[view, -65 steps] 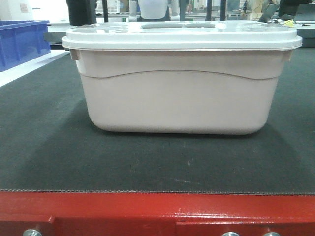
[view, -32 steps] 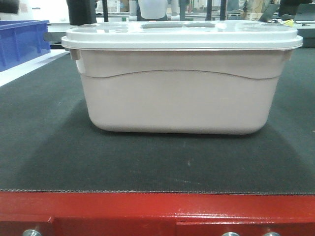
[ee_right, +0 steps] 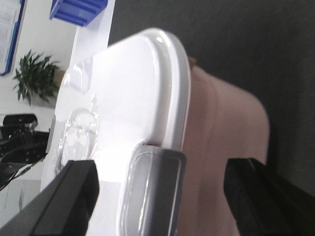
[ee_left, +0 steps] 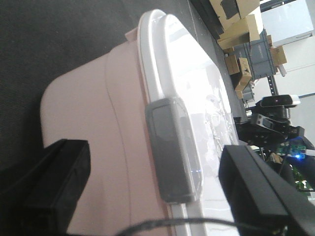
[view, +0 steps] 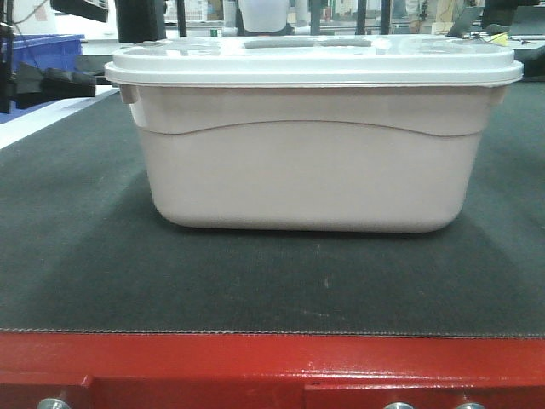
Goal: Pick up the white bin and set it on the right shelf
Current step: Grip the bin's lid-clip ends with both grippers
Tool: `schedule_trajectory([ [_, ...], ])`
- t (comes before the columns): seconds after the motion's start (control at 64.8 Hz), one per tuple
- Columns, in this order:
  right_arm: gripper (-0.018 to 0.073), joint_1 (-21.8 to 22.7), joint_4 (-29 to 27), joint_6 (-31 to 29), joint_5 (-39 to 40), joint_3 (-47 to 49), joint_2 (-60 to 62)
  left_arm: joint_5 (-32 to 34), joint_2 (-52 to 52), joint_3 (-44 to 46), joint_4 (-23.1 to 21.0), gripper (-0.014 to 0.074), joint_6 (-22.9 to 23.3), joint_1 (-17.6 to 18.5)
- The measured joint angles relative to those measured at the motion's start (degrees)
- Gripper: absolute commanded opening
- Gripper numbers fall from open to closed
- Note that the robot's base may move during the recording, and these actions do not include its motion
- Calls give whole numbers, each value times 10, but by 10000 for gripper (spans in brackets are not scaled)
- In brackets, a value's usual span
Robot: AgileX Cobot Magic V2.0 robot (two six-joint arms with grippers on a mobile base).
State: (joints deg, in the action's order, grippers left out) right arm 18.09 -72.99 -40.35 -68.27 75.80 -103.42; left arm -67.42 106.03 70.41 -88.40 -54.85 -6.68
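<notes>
1. White bin [view: 311, 162] sits lid-on on the dark mat [view: 85, 256] of the red-framed table [view: 255, 366], square to the front camera and near the table's front edge.
2. Long axis runs left-right across the robot, so each short end faces one arm.
3. Left gripper [ee_left: 155, 162]: jaws spread wide, pointed at the bin's left end. The grey latch [ee_left: 172, 147] on that end lies between the two fingers, one on the lid side and one on the wall side. No contact that I can make out.
4. Right gripper [ee_right: 162, 172]: mirror case. Jaws are spread and the right-end latch [ee_right: 152, 191] sits between the fingers, with the white lid [ee_right: 128, 98] to one side and the pinkish wall to the other. It looks apart from the bin too.
5. Front view shows dark hardware [view: 51, 81] just off the bin's left end, in front of a blue bin [view: 51, 47]. I read it as the left arm. The right arm just shows at that frame's right edge.
6. Key relation: the bin lies between the two grippers, ends toward them, and neither arm looks clearly nearer. My read is a two-arm squeeze along the long axis, both closing in together.
7. Risk, as I judge it: uneven push skews the bin on the mat, or fingers catch the latch and pop the lid.
8. Right shelf isn't in any view. Placement not started.
</notes>
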Motion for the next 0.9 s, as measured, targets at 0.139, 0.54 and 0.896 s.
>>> schedule_trajectory([
  [0.139, 624, -21, -4, -6, 0, 0, -9, 1, 2, 0, -21, 442, -7, 18],
  [0.54, 619, -36, -13, -14, 1, 0, -9, 6, 2, 0, -44, 441, -15, 64],
  [0.896, 173, -37, -12, -18, 23, 0, -13, 25, 4, 0, -48, 270, -16, 82],
])
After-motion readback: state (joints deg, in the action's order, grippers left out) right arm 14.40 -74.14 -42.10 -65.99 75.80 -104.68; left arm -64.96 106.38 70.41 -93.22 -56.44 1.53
